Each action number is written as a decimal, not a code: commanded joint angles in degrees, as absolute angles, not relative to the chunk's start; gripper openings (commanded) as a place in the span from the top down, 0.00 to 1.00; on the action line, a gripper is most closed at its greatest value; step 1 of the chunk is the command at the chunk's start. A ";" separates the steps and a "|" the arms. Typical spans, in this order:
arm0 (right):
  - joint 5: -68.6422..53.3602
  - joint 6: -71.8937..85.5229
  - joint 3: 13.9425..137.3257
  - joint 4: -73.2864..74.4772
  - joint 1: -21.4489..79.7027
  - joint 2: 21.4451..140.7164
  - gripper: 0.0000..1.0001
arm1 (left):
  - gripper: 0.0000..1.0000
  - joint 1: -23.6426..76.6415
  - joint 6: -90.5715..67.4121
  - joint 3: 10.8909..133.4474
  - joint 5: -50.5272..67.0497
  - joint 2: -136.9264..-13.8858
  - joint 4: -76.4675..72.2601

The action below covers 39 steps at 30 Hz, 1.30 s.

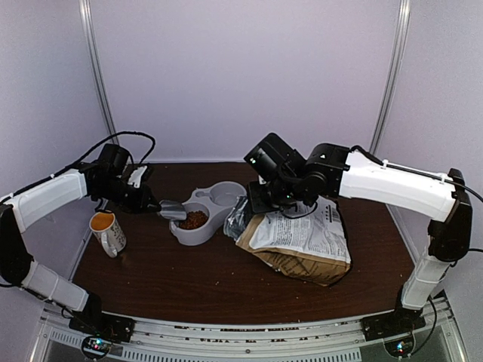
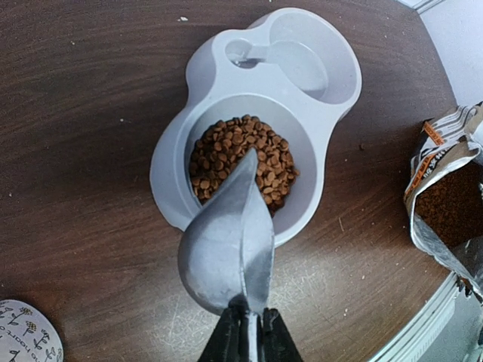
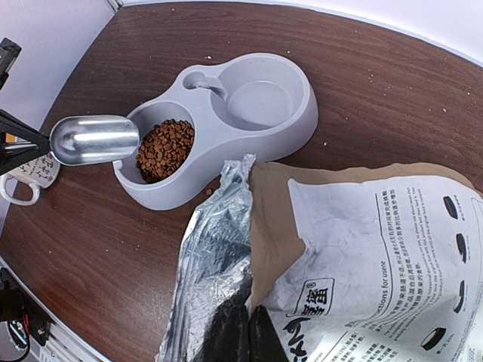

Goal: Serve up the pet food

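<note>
We see kibble [image 2: 241, 162] in the bowl's [image 2: 170, 162] lower well, mid-frame (more inside the bag [image 2: 434, 162], right edge). The left gripper [image 2: 245, 335] clamps the scoop [image 2: 226, 253] over the rim; the right gripper [image 3: 241, 332] pinches the bag's lip; a mug lower left.

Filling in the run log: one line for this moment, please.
left fingers: shut on scoop | scoop: above kibble in bowl | right fingers: shut on bag mouth

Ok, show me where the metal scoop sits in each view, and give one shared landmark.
Top external: left of centre, the scoop at the grey double bowl's left end.
Left wrist: bottom centre, scoop tip toward the kibble.
Right wrist: left edge, scoop beside the kibble.
Shared landmark: the grey double bowl, kibble in one compartment.
</note>
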State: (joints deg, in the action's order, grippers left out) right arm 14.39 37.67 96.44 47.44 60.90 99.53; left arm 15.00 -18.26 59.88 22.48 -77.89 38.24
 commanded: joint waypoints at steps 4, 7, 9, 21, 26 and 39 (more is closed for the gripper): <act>17.68 36.78 96.53 45.16 61.09 94.88 1.00 | 1.00 16.04 -15.38 64.38 18.07 -71.96 39.16; 18.41 36.25 96.42 45.32 61.11 94.33 1.00 | 1.00 16.15 -16.58 65.13 17.58 -68.60 39.06; 18.87 35.95 96.50 45.57 61.09 94.07 1.00 | 1.00 16.56 -16.70 65.51 17.43 -66.59 39.12; 18.12 33.03 95.85 44.50 62.24 92.42 1.00 | 1.00 30.57 -20.42 66.09 30.56 -64.78 37.99; 17.65 33.05 95.63 44.32 63.29 92.70 1.00 | 1.00 35.56 -23.20 64.01 32.94 -66.68 32.99; 15.41 34.85 95.85 42.68 65.70 93.73 1.00 | 1.00 45.19 -29.41 63.04 23.35 -88.07 22.26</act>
